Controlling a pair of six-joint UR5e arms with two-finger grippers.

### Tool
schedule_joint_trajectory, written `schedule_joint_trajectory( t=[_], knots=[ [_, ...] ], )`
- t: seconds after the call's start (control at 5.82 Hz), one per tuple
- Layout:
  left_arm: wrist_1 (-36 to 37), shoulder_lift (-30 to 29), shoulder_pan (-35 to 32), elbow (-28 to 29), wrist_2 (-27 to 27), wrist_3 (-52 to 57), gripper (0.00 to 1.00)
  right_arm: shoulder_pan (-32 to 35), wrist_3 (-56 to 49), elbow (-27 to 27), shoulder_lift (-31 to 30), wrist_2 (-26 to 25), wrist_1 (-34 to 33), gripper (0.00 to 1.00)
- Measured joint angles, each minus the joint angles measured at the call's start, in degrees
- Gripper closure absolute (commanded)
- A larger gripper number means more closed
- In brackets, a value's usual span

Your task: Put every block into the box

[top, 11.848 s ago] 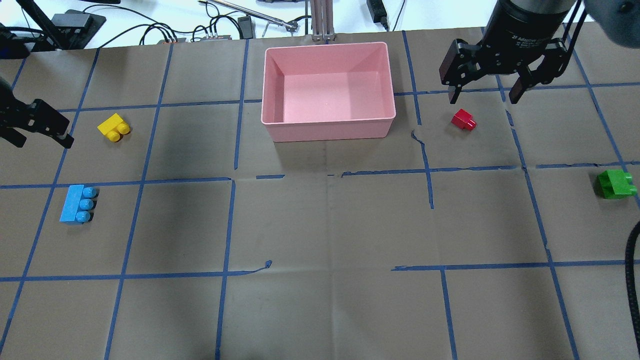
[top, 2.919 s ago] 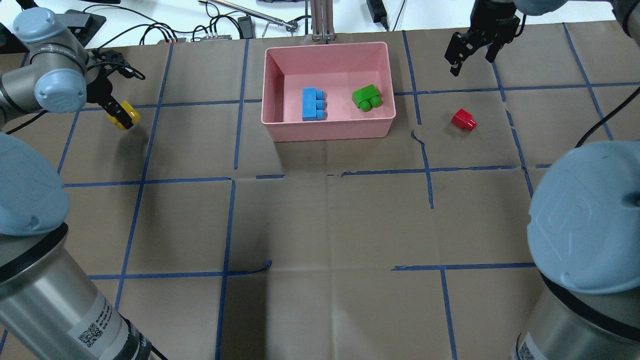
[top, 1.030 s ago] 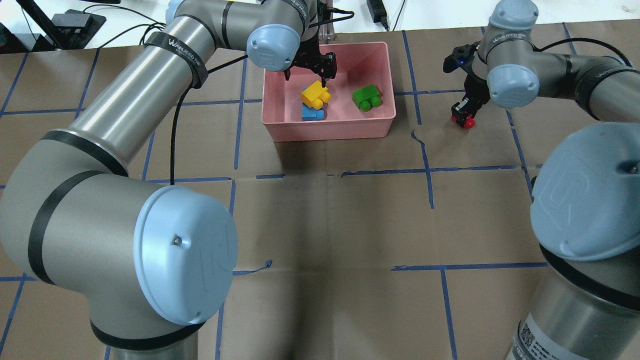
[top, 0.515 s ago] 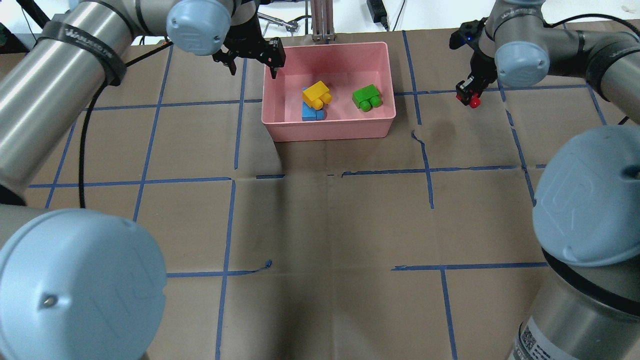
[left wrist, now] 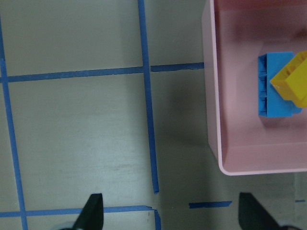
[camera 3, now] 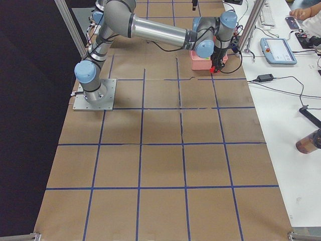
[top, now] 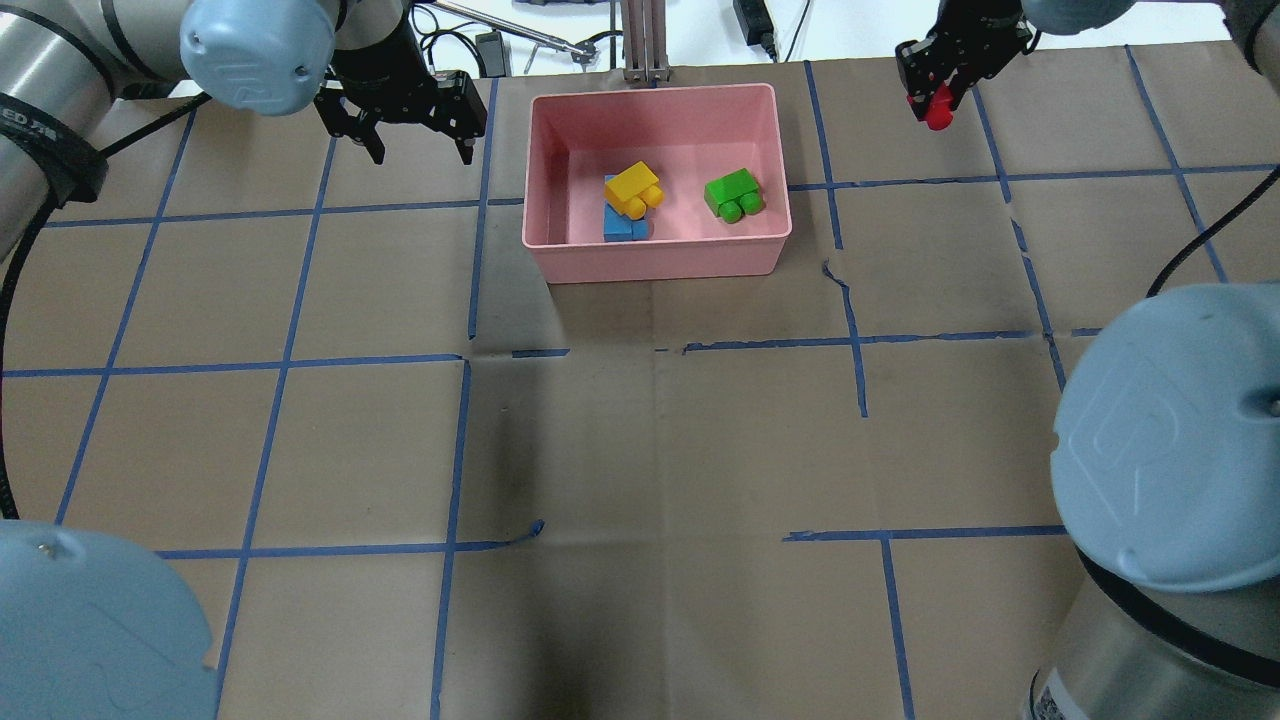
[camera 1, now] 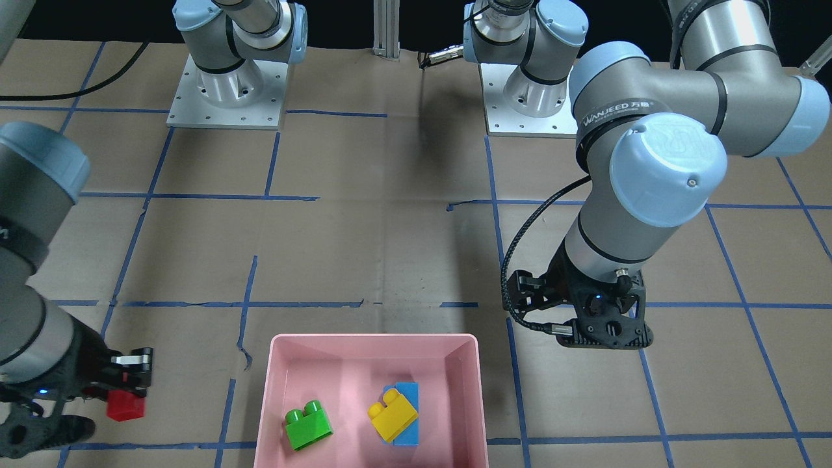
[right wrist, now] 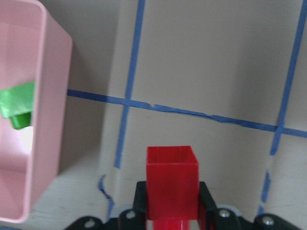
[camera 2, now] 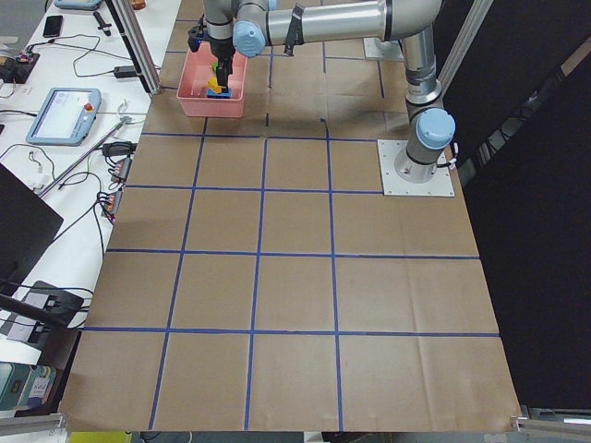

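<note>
The pink box (top: 655, 262) stands at the far middle of the table. Inside it the yellow block (top: 632, 190) lies on top of the light-blue block (top: 622, 229), and the green block (top: 733, 194) lies to their right. My left gripper (top: 421, 152) is open and empty, left of the box; its wrist view shows the box's corner (left wrist: 217, 143) and bare paper between the fingertips. My right gripper (top: 935, 92) is shut on the red block (top: 938, 108), held in the air to the right of the box. The red block also shows in the right wrist view (right wrist: 171, 179) and the front view (camera 1: 126, 407).
Brown paper with a blue tape grid covers the table. An aluminium post (top: 640, 40) and cables lie just beyond the far edge behind the box. Both arm bases (camera 1: 224, 91) stand on the robot's side. My arms' elbows loom large at the overhead view's lower corners.
My left gripper, having dropped the yellow block in the box, has moved left away from it. My right gripper has lifted the red block off the table, away from the robot.
</note>
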Motion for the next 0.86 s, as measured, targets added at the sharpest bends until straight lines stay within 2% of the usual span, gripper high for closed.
schedule_joint_trajectory(
  t=[0.17, 0.34, 0.52, 0.69, 0.86],
  knots=[
    [-1.13, 1.24, 0.54, -0.05, 0.08, 0.00, 0.01, 4.36, 10.89, -2.68, 0.89, 1.53, 1.56, 0.90],
    [-2.65, 3.00, 1.33, -0.07, 0.17, 0.16, 0.01, 8.88, 20.34, -3.63, 2.54, 2.93, 0.41, 0.89],
    [-4.17, 4.79, 1.82, -0.15, 0.22, 0.88, 0.00, 12.67, 27.12, -3.86, 5.49, 3.40, -2.85, 0.82],
    [-5.60, 6.75, 1.91, -0.11, 0.19, 1.76, 0.00, 14.98, 30.31, -3.85, 8.93, 3.50, -6.28, 0.38],
    [-7.23, 9.01, 1.83, -0.01, 0.11, 2.08, 0.01, 15.69, 31.00, -3.81, 10.95, 3.50, -8.08, 0.01]
  ],
)
